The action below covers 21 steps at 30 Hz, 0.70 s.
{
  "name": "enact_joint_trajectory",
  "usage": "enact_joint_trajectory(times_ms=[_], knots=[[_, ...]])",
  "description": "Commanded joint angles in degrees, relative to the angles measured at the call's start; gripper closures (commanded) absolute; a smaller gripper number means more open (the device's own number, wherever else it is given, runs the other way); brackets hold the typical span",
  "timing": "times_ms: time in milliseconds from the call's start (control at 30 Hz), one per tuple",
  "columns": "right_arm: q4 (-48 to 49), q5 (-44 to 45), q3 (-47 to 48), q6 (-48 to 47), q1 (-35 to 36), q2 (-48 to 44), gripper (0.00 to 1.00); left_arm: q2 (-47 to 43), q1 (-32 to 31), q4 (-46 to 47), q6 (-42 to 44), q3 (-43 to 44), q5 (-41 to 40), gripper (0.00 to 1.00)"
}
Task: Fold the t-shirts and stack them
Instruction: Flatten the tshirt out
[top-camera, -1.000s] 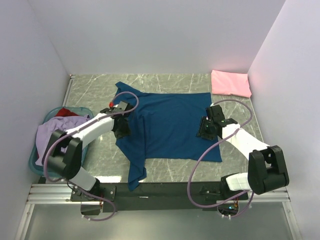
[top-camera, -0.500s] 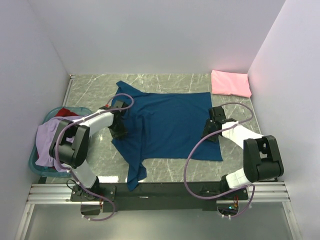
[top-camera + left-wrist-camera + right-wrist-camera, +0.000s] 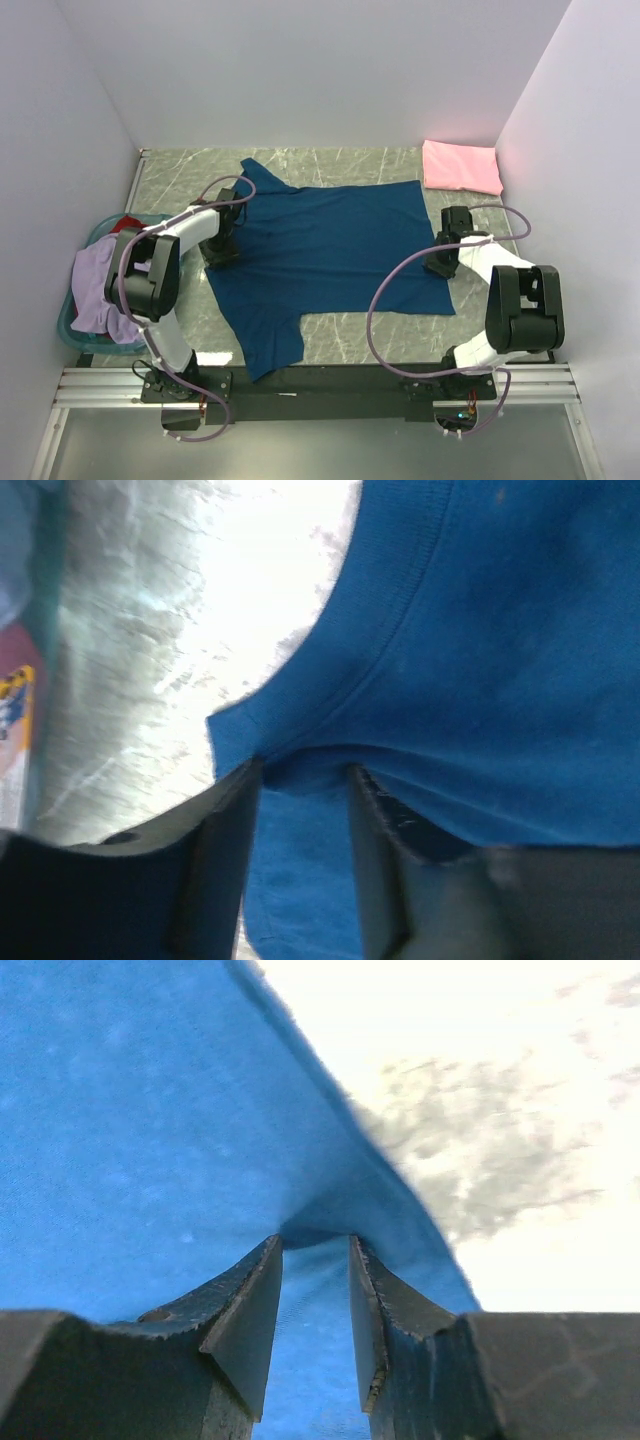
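Note:
A navy blue t-shirt (image 3: 330, 250) lies spread flat across the middle of the table, one sleeve hanging toward the front edge. My left gripper (image 3: 218, 252) is partly open on its left edge; in the left wrist view (image 3: 305, 772) the blue cloth (image 3: 500, 630) tents up from between the fingers. My right gripper (image 3: 440, 266) is partly open on its right edge; the right wrist view (image 3: 315, 1245) shows the fingers apart over the cloth. A folded pink t-shirt (image 3: 460, 166) lies at the back right corner. A lavender t-shirt (image 3: 100, 280) and a red t-shirt (image 3: 128, 224) lie in the basket.
A teal plastic basket (image 3: 62, 322) sits at the table's left edge beside the left arm. White walls close the table on the left, back and right. Bare marble table (image 3: 350, 335) shows in front of the shirt's hem.
Both grippers have moved outward and slightly back, pulling the navy shirt's sides apart. The folded-over left part has opened out and the shirt now lies wider and flatter.

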Motion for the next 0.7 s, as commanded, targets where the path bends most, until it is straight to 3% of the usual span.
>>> enact_joint_trajectory(times_ms=[0,167,233,300,433,667], knots=[[-2.53,3.72,1.57,-1.57,-0.7,-1.26,0.59,0.28,0.73,0.99,1.8,-0.52,-4.09,0.5],[-3.06,2.58,1.56,-3.07,3.43,-9.5,0.58,-7.53,0.73,0.38,2.25,-0.09,-6.91,0.22],[-3.23,-0.57,1.92,-4.2,8.51,-11.89,0.57,-10.0,0.29,-1.54,1.46,0.44,-6.39,0.21],[-3.67,-1.2,3.58,-5.61,16.65,-13.92,0.57,-14.05,-0.67,-3.13,-1.35,-0.25,-5.51,0.21],[-3.94,-4.98,5.26,-7.9,25.03,-12.61,0.57,-18.62,-6.46,-4.02,-5.4,-4.12,-0.07,0.28],[-4.73,-4.37,3.07,-7.99,25.67,-8.21,0.57,-15.39,-12.01,-1.47,-8.39,-11.86,7.85,0.48]])
